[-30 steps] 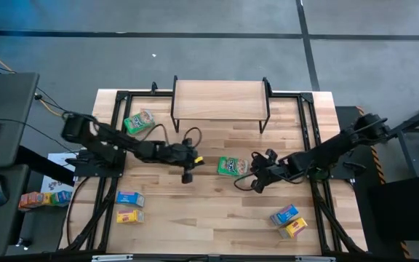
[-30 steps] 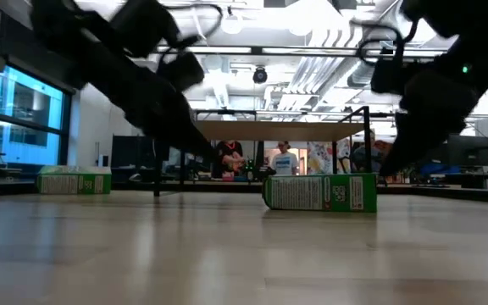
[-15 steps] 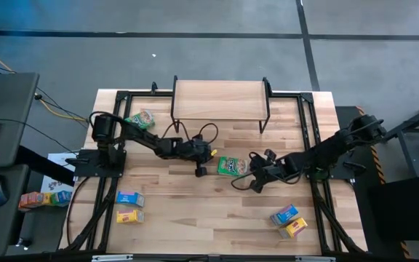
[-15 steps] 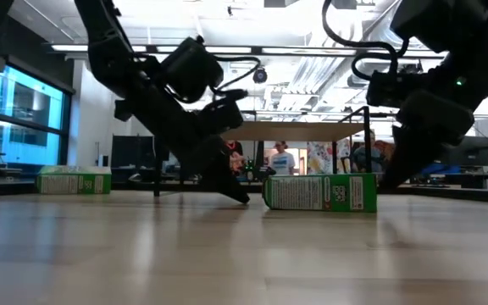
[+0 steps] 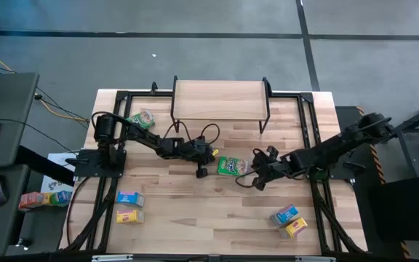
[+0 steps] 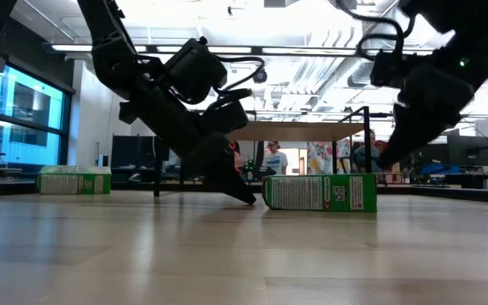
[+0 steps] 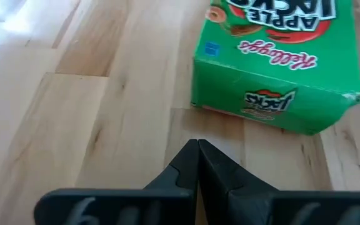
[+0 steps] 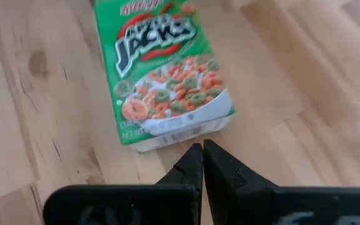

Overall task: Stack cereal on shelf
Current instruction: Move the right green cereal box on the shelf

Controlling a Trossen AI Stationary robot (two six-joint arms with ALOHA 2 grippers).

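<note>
A green cereal box (image 5: 231, 167) lies flat on the tabletop in front of the shelf (image 5: 220, 98); it also shows in the low view (image 6: 320, 192). My left gripper (image 7: 197, 145) is shut, its tip low by the table just short of the box's left end (image 6: 251, 200). My right gripper (image 8: 202, 147) is shut at the box's right end, a little above it (image 6: 390, 159). I see a strip of bare wood between my left tip and the box. A second green box (image 5: 140, 121) lies at the far left.
A blue box (image 5: 127, 198) and a yellow box (image 5: 128, 215) lie near the front left. Another blue box (image 5: 284, 215) and yellow box (image 5: 294, 228) lie near the front right. The shelf's black legs (image 5: 174, 113) stand behind the arms. People show in the room beyond (image 6: 276, 158).
My left gripper has gone toward the table's right edge and down, ending low at the green box's left end. My right gripper has risen a little at the box's right end. The box has stayed where it was.
</note>
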